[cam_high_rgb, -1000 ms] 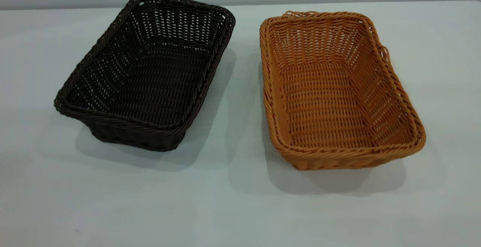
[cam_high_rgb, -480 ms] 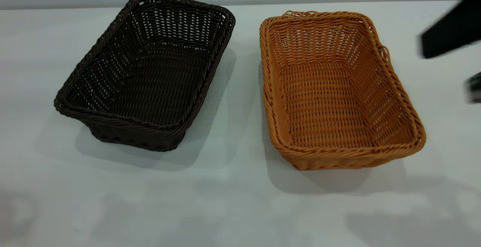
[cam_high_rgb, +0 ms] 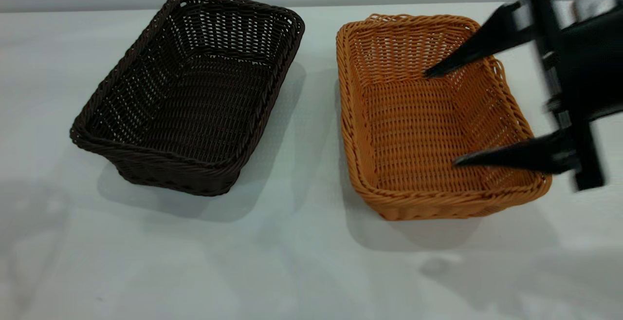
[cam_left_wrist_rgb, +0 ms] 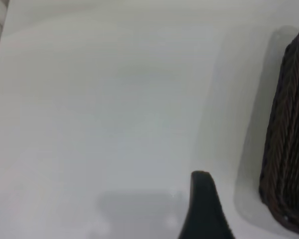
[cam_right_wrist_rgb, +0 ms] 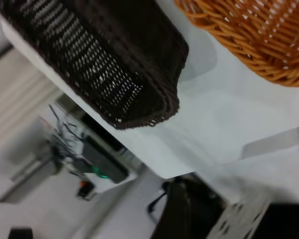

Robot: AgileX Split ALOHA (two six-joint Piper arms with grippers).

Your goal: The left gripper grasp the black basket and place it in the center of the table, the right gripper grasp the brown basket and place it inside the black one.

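Spread wide stand the jaws of the right gripper (cam_high_rgb: 440, 118), two long tapered black blades on a black crossbar, hanging over the open brown basket (cam_high_rgb: 413, 130) from its right side; one tip points at the far inner wall, the other toward the near right corner of the floor. Whether either tip touches the weave cannot be told.

Largest is the table (cam_high_rgb: 292, 271), a plain white, flat, smooth surface carrying both baskets. On its left half sits the black basket (cam_high_rgb: 194, 96), a rectangular tray of very dark woven wicker with flared sides and a braided rim, turned at a slight angle. Well apart to its right rests the brown one, orange-tan, of the same shape and weave, its rim a thick twisted braid.

From the left gripper (cam_left_wrist_rgb: 204, 211) only one dark rounded finger tip shows in the left wrist view, over bare white surface just beside the dark wicker wall (cam_left_wrist_rgb: 289, 139); its jaws cannot be judged.
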